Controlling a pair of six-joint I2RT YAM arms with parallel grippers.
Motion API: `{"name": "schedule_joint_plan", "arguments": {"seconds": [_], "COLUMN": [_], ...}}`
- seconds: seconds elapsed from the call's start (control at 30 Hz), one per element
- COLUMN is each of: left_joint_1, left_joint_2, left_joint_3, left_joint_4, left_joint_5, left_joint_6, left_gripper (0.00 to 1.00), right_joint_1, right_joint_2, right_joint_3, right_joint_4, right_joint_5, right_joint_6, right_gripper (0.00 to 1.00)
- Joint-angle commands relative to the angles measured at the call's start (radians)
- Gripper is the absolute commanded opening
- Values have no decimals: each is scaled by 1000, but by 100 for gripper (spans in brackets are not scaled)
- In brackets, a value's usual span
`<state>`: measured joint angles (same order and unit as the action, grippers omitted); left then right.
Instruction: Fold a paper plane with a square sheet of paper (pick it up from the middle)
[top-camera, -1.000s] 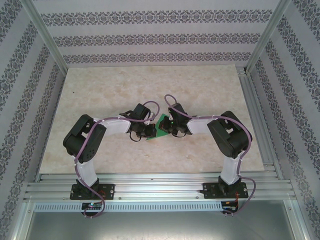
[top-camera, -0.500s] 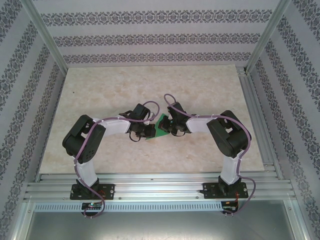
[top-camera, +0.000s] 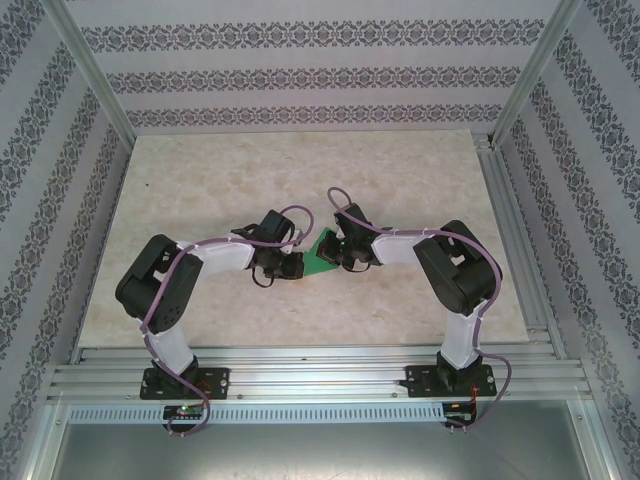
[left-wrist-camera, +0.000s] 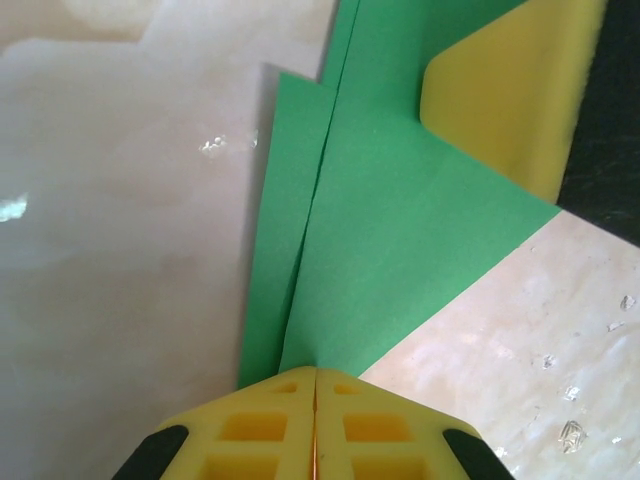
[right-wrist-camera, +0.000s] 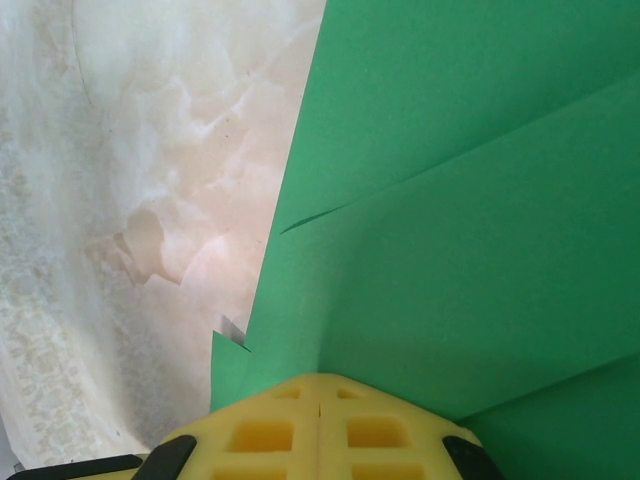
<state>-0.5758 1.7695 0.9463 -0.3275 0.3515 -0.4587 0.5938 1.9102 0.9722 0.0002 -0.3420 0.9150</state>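
Note:
The square sheet of paper (top-camera: 322, 256), bright green and folded into layered, tapering flaps, sits mid-table between my two grippers. In the left wrist view the paper (left-wrist-camera: 400, 220) narrows down into my left gripper (left-wrist-camera: 315, 372), whose yellow fingers are shut together on its pointed end. A yellow finger of the other gripper (left-wrist-camera: 520, 90) rests at the paper's far side. In the right wrist view the paper (right-wrist-camera: 470, 200) rises in creased layers out of my right gripper (right-wrist-camera: 318, 378), also shut on it. Seen from the top, the left gripper (top-camera: 292, 264) and right gripper (top-camera: 342, 256) face each other.
The pale marble-patterned tabletop (top-camera: 240, 180) stretches round the paper. Patterned walls (top-camera: 300, 75) and aluminium posts (top-camera: 95, 75) close in the back and sides. A metal rail (top-camera: 320, 375) runs along the near edge by the arm bases.
My left arm's elbow has swung down and to the left, and its wrist has shifted slightly left, leaving a little more green showing. The right arm has stayed put.

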Motion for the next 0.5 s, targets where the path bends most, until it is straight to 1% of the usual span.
{"name": "schedule_joint_plan", "arguments": {"seconds": [0.0,0.23,0.47], "left_joint_1": [26,48,98], "left_joint_2": [-14,-11,-45], "left_joint_3": [-35,-58,-107], "left_joint_4": [-85,-84,-60], "left_joint_5": [-65,-71,-29], "left_joint_6": [27,25,18], "left_gripper": [10,10,10], "right_joint_1": [-4,-2,-2], "right_joint_2": [90,92,93], "right_joint_3": [-36,-32,-30], "right_joint_4": [-162,-172,-182], "right_joint_5": [120,127,135], "right_joint_6": [-25,-28,-32], "right_gripper": [2,2,2]}}
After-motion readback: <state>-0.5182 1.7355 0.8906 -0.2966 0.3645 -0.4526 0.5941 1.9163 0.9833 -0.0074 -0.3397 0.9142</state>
